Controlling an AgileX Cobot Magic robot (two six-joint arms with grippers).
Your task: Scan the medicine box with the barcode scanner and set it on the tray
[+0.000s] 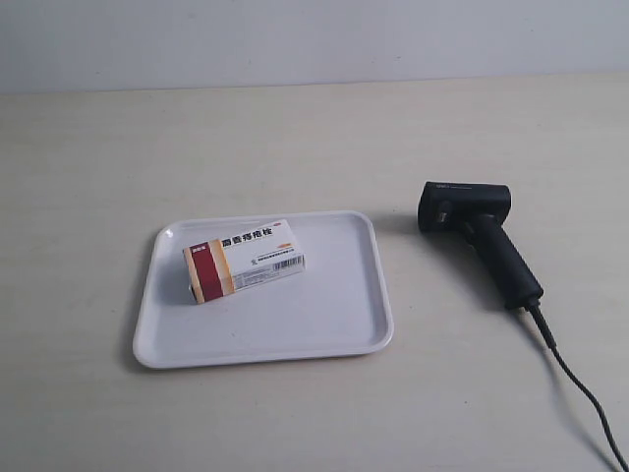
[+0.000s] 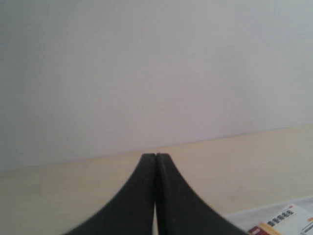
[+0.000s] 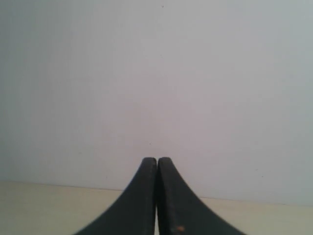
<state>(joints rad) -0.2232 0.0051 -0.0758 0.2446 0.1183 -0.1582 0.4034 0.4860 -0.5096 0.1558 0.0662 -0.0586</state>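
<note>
Grippers, left gripper (image 2: 155,155) and right gripper (image 3: 157,159), stay out of the exterior view, both pressed together; only there the black pistol-shaped plastic scanner (image 1: 479,234) shows, beside the small white cardboard box (image 1: 244,261) on the flat white plastic tray (image 1: 334,329).

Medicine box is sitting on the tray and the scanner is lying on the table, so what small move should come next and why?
Probably none beyond holding back: the medicine box lies flat inside the tray, the barcode scanner rests apart on the table, and both the left end effector and right end effector are shut and empty. Whether the scan happened cannot be seen; if not, open the left one toward the box.
</note>
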